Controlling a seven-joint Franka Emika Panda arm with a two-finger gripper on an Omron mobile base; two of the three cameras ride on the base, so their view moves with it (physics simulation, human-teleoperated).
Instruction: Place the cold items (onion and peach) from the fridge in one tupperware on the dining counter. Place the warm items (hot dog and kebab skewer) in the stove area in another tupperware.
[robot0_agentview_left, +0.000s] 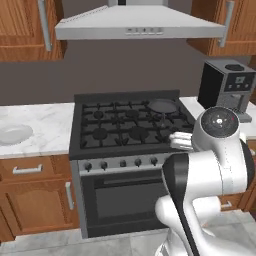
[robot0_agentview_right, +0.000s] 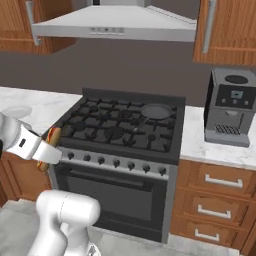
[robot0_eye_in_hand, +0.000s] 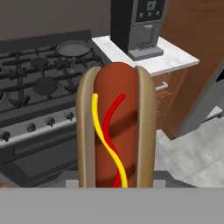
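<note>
A hot dog (robot0_eye_in_hand: 115, 131), a brown sausage in a tan bun with wavy yellow and red sauce lines, stands lengthwise right in front of the hand camera. My gripper (robot0_agentview_right: 44, 151) is shut on it, in the air in front of the stove, at about knob height. In the right base view the hot dog (robot0_agentview_right: 53, 134) sticks out of the white hand. The fingers are partly covered by the bun. The onion, peach, kebab skewer and tupperware are out of view.
A black gas stove (robot0_agentview_left: 127, 125) with an oven below carries a small pan (robot0_agentview_right: 156, 111) on its back right burner. A coffee machine (robot0_agentview_right: 231, 106) stands on the marble counter to the right. A pale dish (robot0_agentview_left: 14, 134) lies on the left counter. Wooden cabinets flank the stove.
</note>
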